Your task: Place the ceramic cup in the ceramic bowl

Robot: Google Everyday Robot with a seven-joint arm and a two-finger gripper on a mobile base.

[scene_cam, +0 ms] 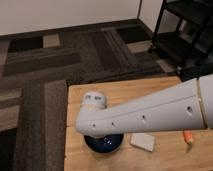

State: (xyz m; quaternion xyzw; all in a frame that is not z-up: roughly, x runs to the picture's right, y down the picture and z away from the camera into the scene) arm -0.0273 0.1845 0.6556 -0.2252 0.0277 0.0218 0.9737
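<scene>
My white arm (150, 116) reaches from the right across the wooden table (125, 92) and its wrist end (94, 107) hangs directly over the dark navy ceramic bowl (104, 143). Only the bowl's near rim shows beneath the arm. The gripper is hidden below the wrist, pointing down into the bowl. The ceramic cup is hidden from view.
A flat white rectangular block (143, 141) lies just right of the bowl. An orange object (188, 136) sits near the table's right edge. A black shelving unit (182, 30) stands at the back right, on a patterned dark carpet (55, 60).
</scene>
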